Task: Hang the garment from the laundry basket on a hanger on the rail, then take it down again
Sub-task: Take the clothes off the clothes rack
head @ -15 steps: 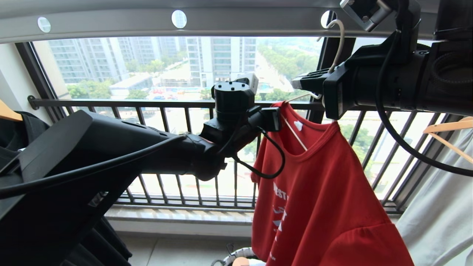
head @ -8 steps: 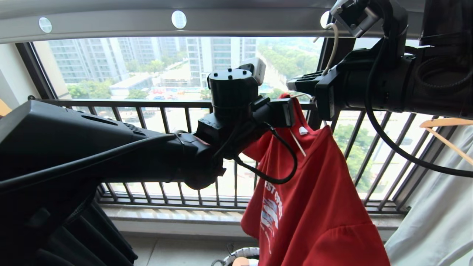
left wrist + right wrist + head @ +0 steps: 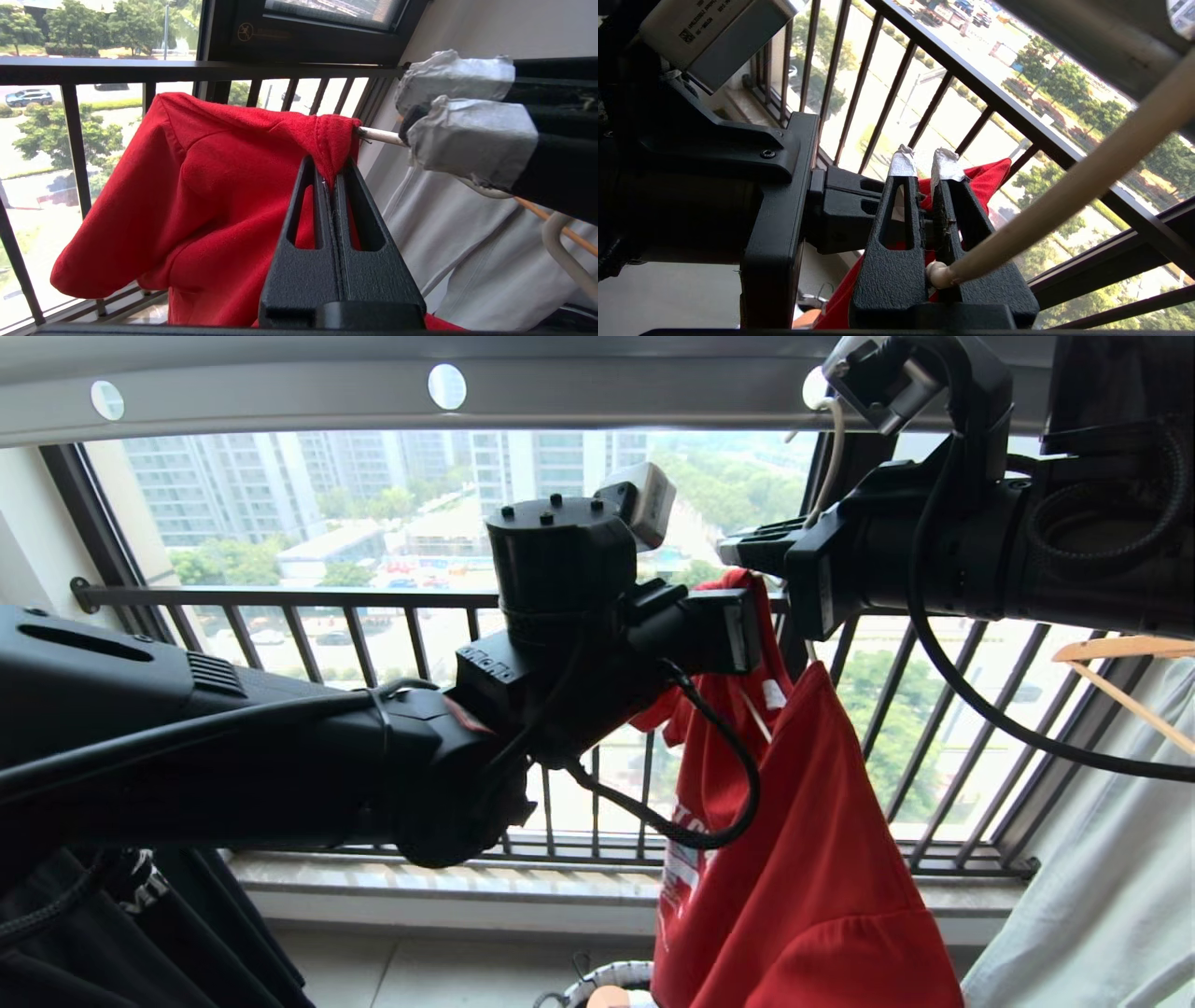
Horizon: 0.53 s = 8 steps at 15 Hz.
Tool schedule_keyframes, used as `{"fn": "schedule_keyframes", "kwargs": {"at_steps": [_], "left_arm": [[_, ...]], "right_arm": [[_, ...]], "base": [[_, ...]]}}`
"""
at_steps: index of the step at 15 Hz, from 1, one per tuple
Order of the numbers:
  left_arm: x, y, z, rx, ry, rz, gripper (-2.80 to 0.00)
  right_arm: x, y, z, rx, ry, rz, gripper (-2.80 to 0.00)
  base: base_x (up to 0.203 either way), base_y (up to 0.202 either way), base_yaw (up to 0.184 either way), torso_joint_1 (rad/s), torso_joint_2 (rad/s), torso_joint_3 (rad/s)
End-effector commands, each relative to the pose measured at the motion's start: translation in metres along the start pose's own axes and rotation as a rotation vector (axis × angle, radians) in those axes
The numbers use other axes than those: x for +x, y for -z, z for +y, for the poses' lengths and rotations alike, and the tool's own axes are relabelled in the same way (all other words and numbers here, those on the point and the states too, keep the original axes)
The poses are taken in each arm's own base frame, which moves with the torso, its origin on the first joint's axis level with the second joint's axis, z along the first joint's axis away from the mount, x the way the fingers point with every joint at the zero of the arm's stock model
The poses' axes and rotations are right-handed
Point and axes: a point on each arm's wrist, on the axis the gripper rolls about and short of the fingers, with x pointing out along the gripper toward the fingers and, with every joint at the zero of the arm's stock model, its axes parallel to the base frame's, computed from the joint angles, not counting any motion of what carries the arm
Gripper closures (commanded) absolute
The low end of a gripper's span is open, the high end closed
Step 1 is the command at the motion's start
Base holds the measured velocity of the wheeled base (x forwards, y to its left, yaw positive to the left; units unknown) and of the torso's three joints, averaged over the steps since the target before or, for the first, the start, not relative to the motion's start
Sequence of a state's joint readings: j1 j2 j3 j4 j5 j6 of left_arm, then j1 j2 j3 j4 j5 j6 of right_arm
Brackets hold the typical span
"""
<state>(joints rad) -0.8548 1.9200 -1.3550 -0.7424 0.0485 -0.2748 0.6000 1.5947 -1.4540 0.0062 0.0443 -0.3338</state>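
Far left in the head view: black clothing (image 3: 159, 933) low in the corner, under the left arm reaching across toward centre. Overhead, spanning the view: the rail (image 3: 280, 397), grey-white with round white holes. Behind everything: the black barred window railing (image 3: 280, 599), with buildings and trees outside. At centre: the left gripper (image 3: 332, 175), closed tight on a pinch of the garment (image 3: 803, 859), a fold at its neckline drawn to a point between the fingers, as seen in the left wrist view. Hanging from that pinch: the red T-shirt, bunched and narrow, white chest print only partly visible along its left edge, small white neck label just below the gripper. Just right of it: the hanger (image 3: 826, 467), thin and white, hook rising to the rail by a hole, one arm poking out of the red cloth beside the left gripper's tips. Close beside, from the right: the right gripper (image 3: 924, 168), tape-wrapped tips nearly together, clamped on the hanger near its neck; red cloth showing between and beyond the fingers. Bottom centre, below the shirt hem: the laundry basket (image 3: 597, 985), only a sliver of rim showing. Far right: a pale grey-blue garment (image 3: 1102, 859) on a light wooden hanger (image 3: 1120, 658).
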Motion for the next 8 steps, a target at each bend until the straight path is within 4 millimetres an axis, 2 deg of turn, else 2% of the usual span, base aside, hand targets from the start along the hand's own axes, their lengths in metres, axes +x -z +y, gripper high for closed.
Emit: {"fn": "schedule_keyframes", "kwargs": {"at_steps": [1,8], "left_arm": [[-0.0166,-0.0033,-0.0045,-0.004,0.012,-0.002,0.00],[-0.0165,-0.0008,-0.0033,0.002,0.003,0.008,0.00]], "right_arm": [[0.0006,-0.0004,-0.0002,-0.002,0.000,0.000,0.00],[-0.0011,-0.0028,-0.0010,-0.003,0.003,-0.009,0.00]], "base": [[0.000,0.000,0.000,0.000,0.00,0.000],[0.000,0.000,0.000,0.000,0.00,0.000]]}}
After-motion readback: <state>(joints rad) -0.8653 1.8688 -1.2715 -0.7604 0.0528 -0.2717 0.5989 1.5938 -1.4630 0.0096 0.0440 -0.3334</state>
